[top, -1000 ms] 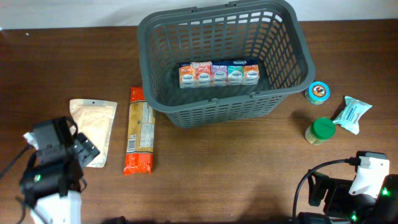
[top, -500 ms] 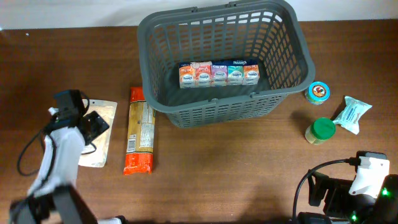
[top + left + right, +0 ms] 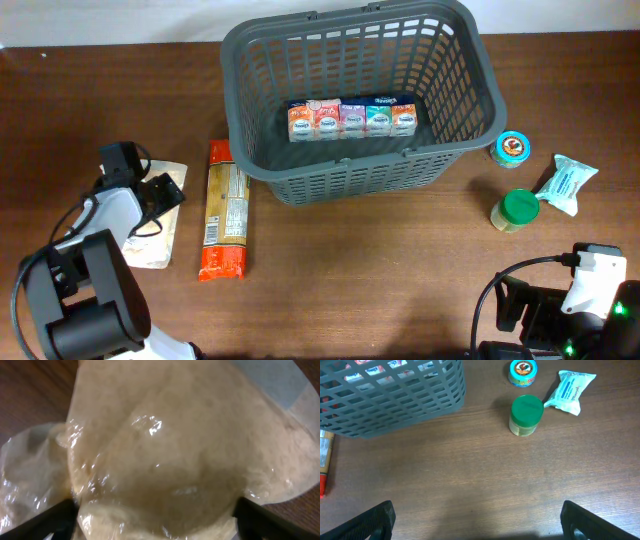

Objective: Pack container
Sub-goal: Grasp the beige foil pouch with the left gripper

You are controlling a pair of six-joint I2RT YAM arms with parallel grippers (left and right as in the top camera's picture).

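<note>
The dark grey slotted container (image 3: 470, 130) stands at the back middle of the table, with a row of small drink cartons (image 3: 351, 118) inside; its wall shows in the right wrist view (image 3: 395, 405). My left gripper (image 3: 160, 195) is open, down over a clear pouch of beige powder (image 3: 155, 245) at the left. In the left wrist view the pouch (image 3: 170, 455) fills the frame between my spread fingers (image 3: 155, 522). My right gripper (image 3: 480, 517) is open and empty above bare table at the front right.
A long orange pasta packet (image 3: 225, 208) lies beside the pouch. Right of the container are a green-lidded jar (image 3: 517, 209), a small round tin (image 3: 512, 147) and a pale blue tissue pack (image 3: 567, 183); all three show in the right wrist view.
My left arm has swung from the front left up and right onto the powder pouch and lowered over it. The right arm has not moved.
</note>
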